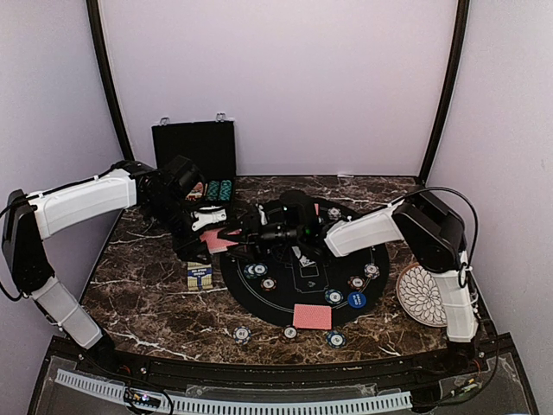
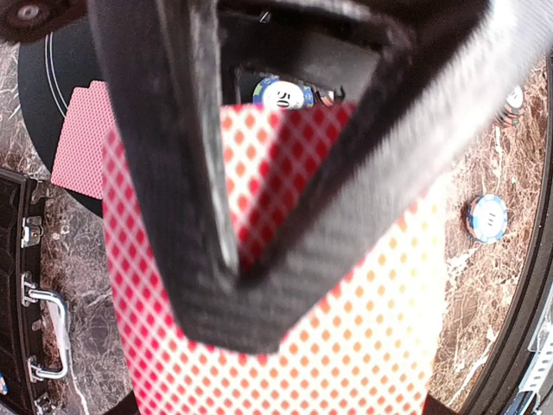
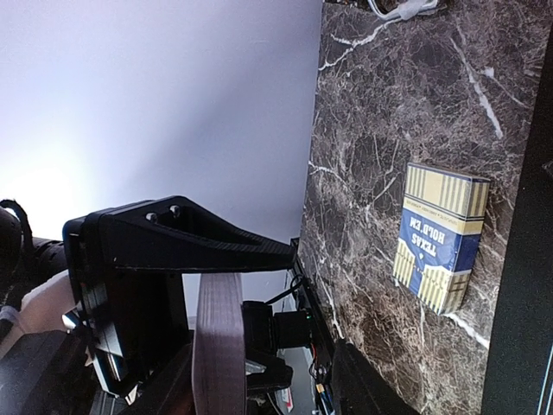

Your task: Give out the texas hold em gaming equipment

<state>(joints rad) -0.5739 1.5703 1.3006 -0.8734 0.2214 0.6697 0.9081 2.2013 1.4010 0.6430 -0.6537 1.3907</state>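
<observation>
- Fingers of my left gripper are pinching a deck of red-backed playing cards over the round black mat's left edge.
- My right gripper is hovering just beside it; finger spread I cannot tell.

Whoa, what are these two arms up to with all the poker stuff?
The left gripper is clamped on a deck of red-backed cards at the left edge of the round black mat. The right gripper reaches across the mat toward it; I cannot tell whether it grips. Poker chips and another red-backed card lie on the mat.
</observation>
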